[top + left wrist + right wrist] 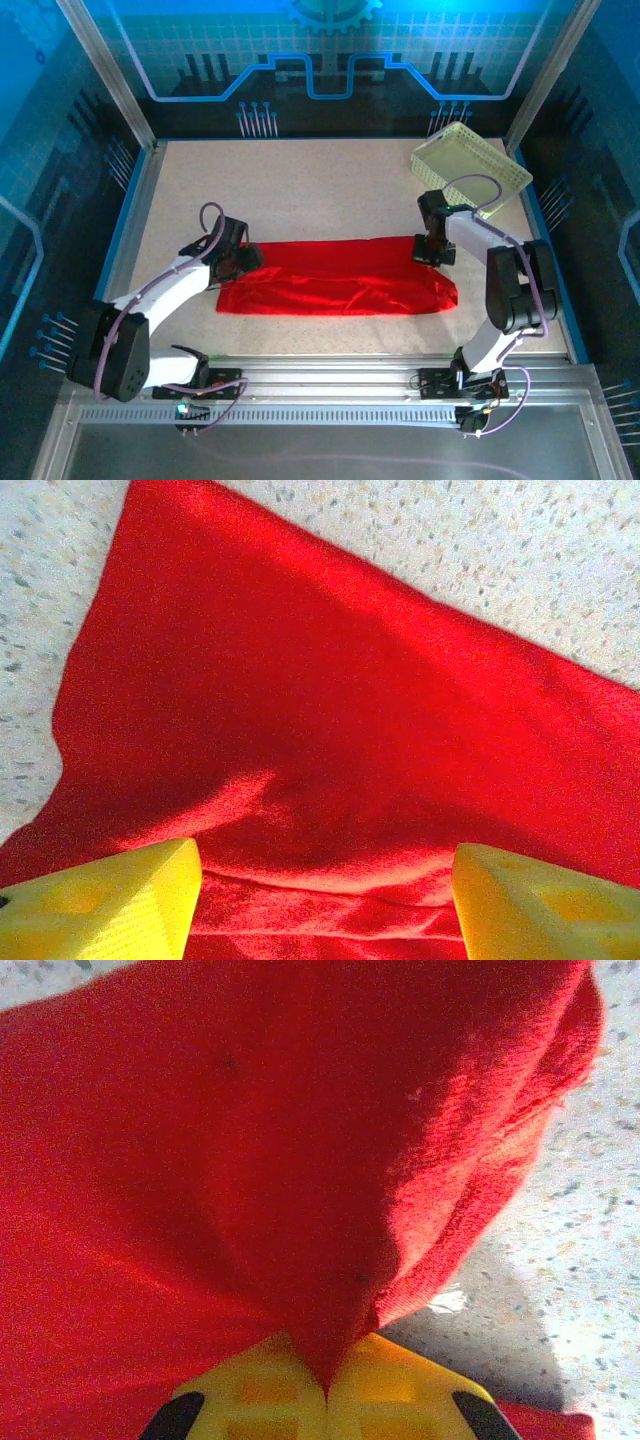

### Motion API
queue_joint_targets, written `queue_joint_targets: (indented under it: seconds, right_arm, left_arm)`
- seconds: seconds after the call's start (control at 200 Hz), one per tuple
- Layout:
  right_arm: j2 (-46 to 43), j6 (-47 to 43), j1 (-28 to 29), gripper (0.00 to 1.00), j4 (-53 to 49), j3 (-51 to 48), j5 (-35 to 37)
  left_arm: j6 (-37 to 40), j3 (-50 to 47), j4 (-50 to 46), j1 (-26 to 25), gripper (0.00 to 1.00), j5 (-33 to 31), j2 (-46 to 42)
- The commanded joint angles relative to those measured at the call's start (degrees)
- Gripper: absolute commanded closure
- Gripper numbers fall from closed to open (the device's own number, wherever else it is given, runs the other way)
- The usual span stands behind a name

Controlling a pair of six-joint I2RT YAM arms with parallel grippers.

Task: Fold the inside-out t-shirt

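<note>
Two arms meet the red t-shirt [335,278], a long folded band on the counter [300,180]: right fingers [325,1400] pinch its far right corner, left fingers [243,262] spread over its left end.

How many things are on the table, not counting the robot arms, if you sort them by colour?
Red: 1, the t-shirt
Yellow-green: 1, the basket
Total: 2
</note>
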Motion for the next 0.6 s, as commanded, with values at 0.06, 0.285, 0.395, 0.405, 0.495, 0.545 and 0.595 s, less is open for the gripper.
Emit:
queue_joint_targets:
  seconds: [0.06, 0.285, 0.395, 0.405, 0.495, 0.545, 0.595]
  right_arm:
    - [-2.49, -0.53, -0.80, 1.00, -3.03, 0.39, 3.87]
    - [-5.07, -0.56, -1.56, 1.00, -5.03, 0.63, 8.23]
    - [-6.74, -0.93, -2.09, 1.00, -6.79, 1.52, 10.31]
    - [-6.89, -1.01, -2.18, 1.00, -6.89, 1.59, 10.43]
    - [-7.72, -1.23, -2.27, 1.00, -8.27, 2.86, 11.70]
    - [-7.86, -1.27, -2.19, 1.00, -9.38, 3.81, 12.66]
    - [-8.01, -1.21, -2.21, 1.00, -10.40, 4.70, 13.91]
  left_arm:
    - [-1.16, -0.87, 1.67, -1.08, 0.31, 2.75, 3.43]
    - [-1.68, -0.12, 0.13, -2.17, 0.32, 3.45, 7.78]
    - [-2.25, 0.19, -0.04, -4.95, 0.33, 2.90, 8.39]
    - [-2.29, 0.26, -0.04, -5.32, 0.33, 2.82, 8.51]
    - [-3.06, 1.15, -0.20, -7.98, 0.33, 2.16, 10.24]
    - [-3.60, 1.41, 0.06, -9.20, 0.33, 1.77, 11.13]
    - [-4.18, 1.60, 0.13, -10.35, 0.33, 1.04, 11.84]
